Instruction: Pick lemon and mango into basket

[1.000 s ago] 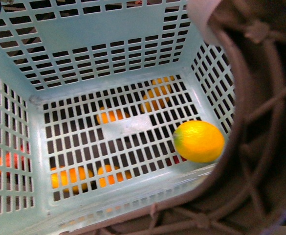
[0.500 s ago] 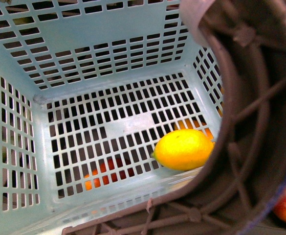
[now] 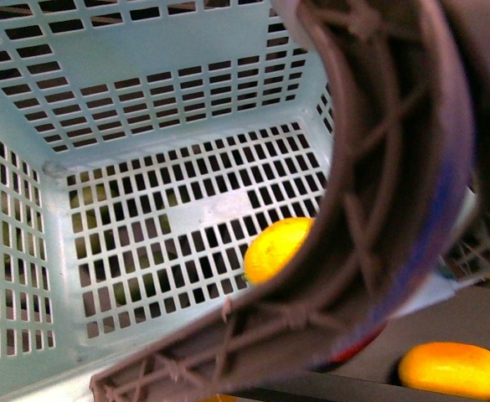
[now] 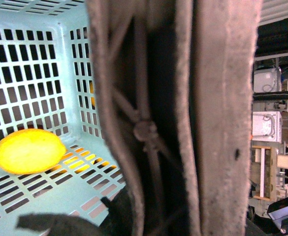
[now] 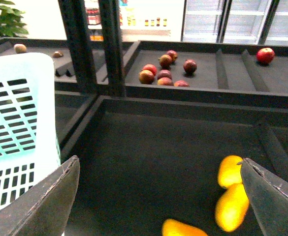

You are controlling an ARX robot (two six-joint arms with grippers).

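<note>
The teal basket (image 3: pixel 144 50) fills the front view, and its brown handle (image 3: pixel 370 209) arcs across the right side. The lemon (image 3: pixel 274 247) lies on the basket's slotted floor, partly behind the handle; the left wrist view shows the lemon (image 4: pixel 28 151) near a corner. My left gripper (image 4: pixel 134 216) is shut on the basket's handle (image 4: pixel 148 132), with its fingers mostly hidden. A mango (image 3: pixel 452 368) lies on the dark shelf outside the basket. My right gripper (image 5: pixel 158 162) hangs open above that shelf, with up to three mangoes (image 5: pixel 231 206) toward its right finger. A basket wall (image 5: pixel 16 113) stands by its left finger.
Black shelf trays with raised dividers (image 5: pixel 222 69) hold dark red fruits (image 5: pixel 163 73) and a red apple (image 5: pixel 265 55) further back. A dark upright post (image 5: pixel 112 44) stands behind the basket. Something red (image 3: pixel 358 343) shows under the handle. Greenish fruit (image 3: pixel 94 197) shows through the floor slots.
The basket has shifted over the shelf. The lemon has rolled left along the floor. The handle now crosses more of the front view. A mango has appeared at lower right.
</note>
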